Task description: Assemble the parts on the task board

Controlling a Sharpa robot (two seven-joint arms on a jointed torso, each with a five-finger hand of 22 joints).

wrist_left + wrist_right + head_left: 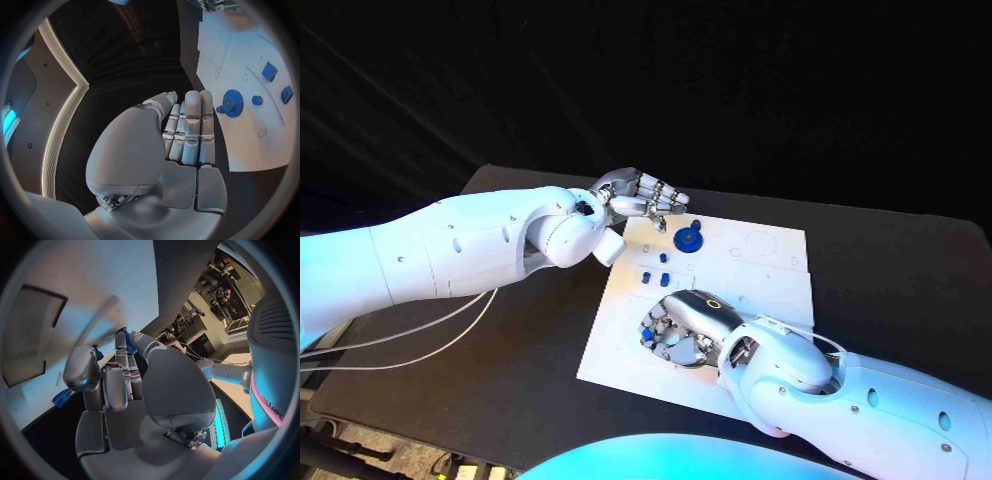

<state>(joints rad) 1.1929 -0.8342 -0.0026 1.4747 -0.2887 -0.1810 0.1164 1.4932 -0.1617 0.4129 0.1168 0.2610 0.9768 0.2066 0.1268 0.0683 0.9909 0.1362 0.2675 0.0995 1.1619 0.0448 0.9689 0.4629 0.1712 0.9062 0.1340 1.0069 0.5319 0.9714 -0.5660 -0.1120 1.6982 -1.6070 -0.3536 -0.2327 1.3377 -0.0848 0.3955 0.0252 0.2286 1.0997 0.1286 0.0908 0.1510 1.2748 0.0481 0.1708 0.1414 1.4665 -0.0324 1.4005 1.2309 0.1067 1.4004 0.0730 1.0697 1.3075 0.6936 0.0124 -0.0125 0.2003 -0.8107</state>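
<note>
Matt white task board (762, 290), glossy blue plastic gear (688, 239)

The white task board (762, 285) lies flat on the table — a blue gear (688, 239) near its far edge, 3 small blue parts (658, 278) mid-board.

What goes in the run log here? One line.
left hand: open, by gear | right hand: pinching blue part | board: unfinished
</note>
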